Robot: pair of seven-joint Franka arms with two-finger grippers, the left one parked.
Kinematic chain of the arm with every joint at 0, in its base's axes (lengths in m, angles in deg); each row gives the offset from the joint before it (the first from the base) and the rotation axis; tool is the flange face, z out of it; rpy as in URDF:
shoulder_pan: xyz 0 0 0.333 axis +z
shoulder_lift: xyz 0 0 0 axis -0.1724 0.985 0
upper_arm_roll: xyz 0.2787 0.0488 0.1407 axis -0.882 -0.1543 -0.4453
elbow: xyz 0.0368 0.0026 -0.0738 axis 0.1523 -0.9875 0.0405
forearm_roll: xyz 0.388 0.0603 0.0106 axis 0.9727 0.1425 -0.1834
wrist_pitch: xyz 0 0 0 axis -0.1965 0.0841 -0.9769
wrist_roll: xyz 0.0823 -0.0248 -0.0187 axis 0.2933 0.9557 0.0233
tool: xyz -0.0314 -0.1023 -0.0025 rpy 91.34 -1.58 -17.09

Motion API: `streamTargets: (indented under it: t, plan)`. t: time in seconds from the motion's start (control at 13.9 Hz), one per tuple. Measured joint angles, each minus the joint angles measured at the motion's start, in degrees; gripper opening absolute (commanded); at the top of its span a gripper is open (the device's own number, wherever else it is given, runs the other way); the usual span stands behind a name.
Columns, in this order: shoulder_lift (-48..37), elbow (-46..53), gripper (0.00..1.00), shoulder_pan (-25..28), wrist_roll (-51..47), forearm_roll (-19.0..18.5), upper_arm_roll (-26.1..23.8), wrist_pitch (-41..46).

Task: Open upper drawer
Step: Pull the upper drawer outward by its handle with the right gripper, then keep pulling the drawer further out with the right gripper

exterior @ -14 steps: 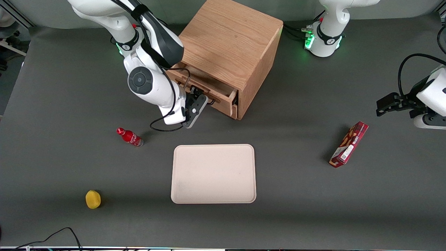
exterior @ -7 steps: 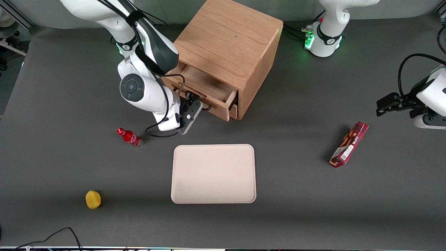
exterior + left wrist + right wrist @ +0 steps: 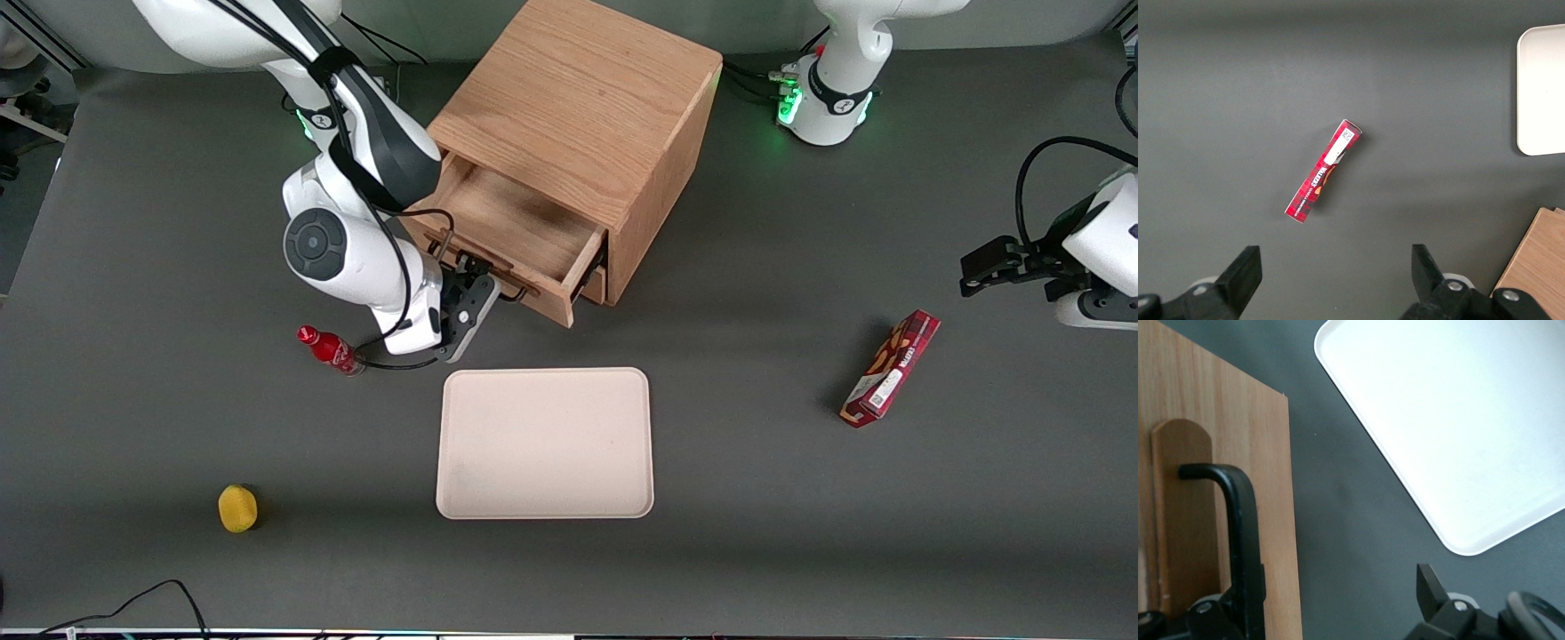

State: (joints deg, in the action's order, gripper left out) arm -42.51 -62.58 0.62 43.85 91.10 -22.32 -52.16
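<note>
You see even, diffuse overhead light on the matte grey table (image 3: 800,533), with soft shadows beside the cabinet (image 3: 587,107) and under the gripper (image 3: 471,271) at the upper drawer (image 3: 520,227). The tray (image 3: 1451,420) is overexposed to near white in the right wrist view. Focus is sharp throughout.

R arm bent low, gripper (image 3: 468,277) w/ fingers spread wide.

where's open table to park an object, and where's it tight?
Free: table between tray and red box; also between lemon and tray. Tight: gripper at the upper drawer handle, red bottle close beside the arm.
</note>
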Motion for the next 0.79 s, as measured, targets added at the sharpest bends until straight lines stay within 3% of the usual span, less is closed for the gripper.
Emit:
streamTargets:
  t: [0.79]
  plan:
    - [4.63,8.72,1.0,-2.56,2.6,-2.97,0.35,6.37]
